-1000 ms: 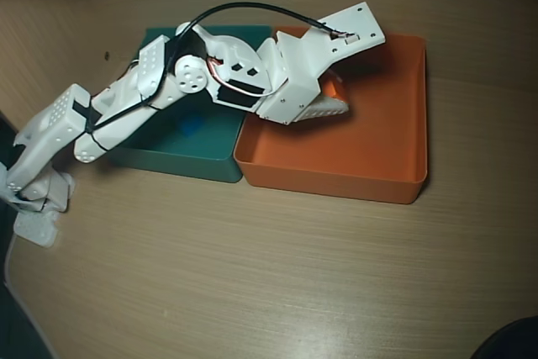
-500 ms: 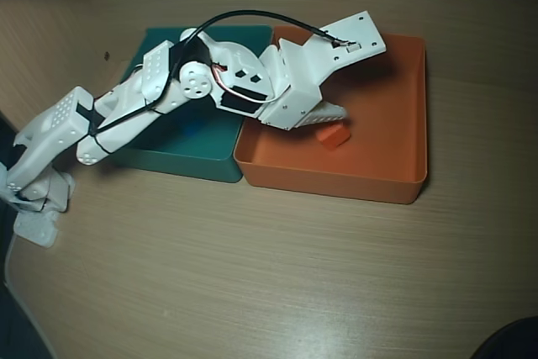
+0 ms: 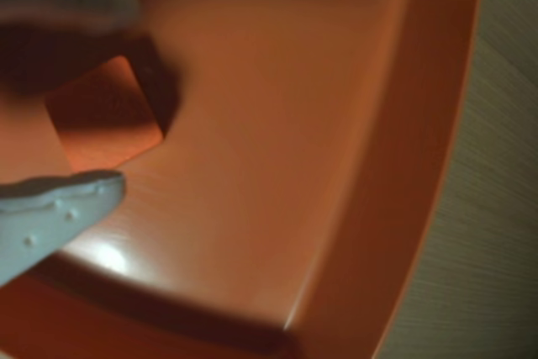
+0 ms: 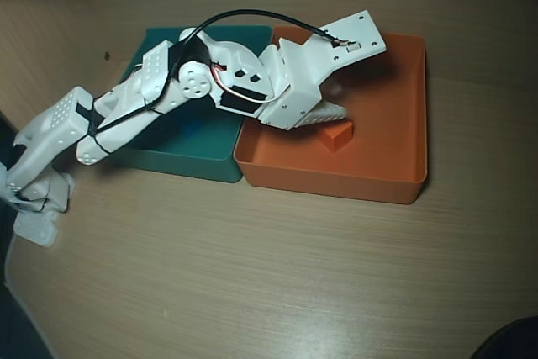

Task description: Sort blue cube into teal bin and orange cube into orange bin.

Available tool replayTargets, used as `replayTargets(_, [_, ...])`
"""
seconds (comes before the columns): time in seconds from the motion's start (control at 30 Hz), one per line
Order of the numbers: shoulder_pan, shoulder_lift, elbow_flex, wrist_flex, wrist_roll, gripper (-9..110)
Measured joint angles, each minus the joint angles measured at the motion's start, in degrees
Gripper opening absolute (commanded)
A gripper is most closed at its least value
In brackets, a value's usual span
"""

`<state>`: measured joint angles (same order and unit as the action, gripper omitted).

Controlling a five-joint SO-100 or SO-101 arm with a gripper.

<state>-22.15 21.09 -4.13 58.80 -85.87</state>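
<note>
Wood-grain table (image 4: 252,275). I see the orange cube (image 4: 337,135) on the orange bin's (image 4: 395,157) floor, beside my gripper (image 4: 329,115), fingers apart, empty.

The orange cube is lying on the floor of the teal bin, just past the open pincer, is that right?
Not quite: the bin is wrong. The orange cube lies on the floor of the orange bin, as the overhead view shows; the teal bin sits to its left. The rest holds: the pincer is open, with the cube just past its fingertips in the wrist view.
</note>
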Motion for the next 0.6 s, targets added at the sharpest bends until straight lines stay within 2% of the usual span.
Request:
replayTargets(0.17, [0.0, 0.0, 0.0, 0.0, 0.0, -4])
replayTargets(0.47, [0.0, 0.18, 0.0, 0.0, -0.26, -6])
replayTargets(0.6, [0.79, 6.06, 4.48, 0.0, -0.26, -6])
